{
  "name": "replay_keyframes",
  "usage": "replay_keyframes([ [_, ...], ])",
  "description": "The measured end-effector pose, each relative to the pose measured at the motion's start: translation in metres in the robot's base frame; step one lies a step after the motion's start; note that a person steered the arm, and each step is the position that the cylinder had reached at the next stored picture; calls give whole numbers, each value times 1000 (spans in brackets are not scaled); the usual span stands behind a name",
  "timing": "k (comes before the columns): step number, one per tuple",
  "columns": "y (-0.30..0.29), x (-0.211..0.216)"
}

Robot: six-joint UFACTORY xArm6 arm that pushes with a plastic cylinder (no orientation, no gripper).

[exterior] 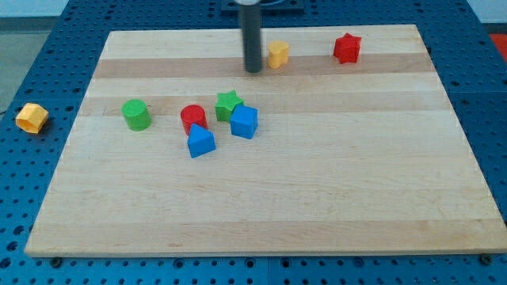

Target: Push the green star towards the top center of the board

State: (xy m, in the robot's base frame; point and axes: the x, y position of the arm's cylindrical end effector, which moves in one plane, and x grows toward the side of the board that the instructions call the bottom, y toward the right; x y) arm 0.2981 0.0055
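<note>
The green star sits a little left of the board's middle, touching a blue cube on its lower right and close to a red cylinder on its left. My tip is at the top centre of the board, above and slightly right of the green star, with a gap between them. A yellow block lies just right of the rod.
A blue triangular block lies below the red cylinder. A green cylinder stands to the left. A red star is at the top right. A yellow block lies off the wooden board, on the blue pegboard at the left.
</note>
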Motion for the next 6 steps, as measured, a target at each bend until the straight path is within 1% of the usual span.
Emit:
replay_keyframes([
  [1, 31, -10],
  [2, 29, -2],
  [3, 33, 86],
  [4, -19, 138],
  [5, -79, 126],
  [6, -71, 108],
])
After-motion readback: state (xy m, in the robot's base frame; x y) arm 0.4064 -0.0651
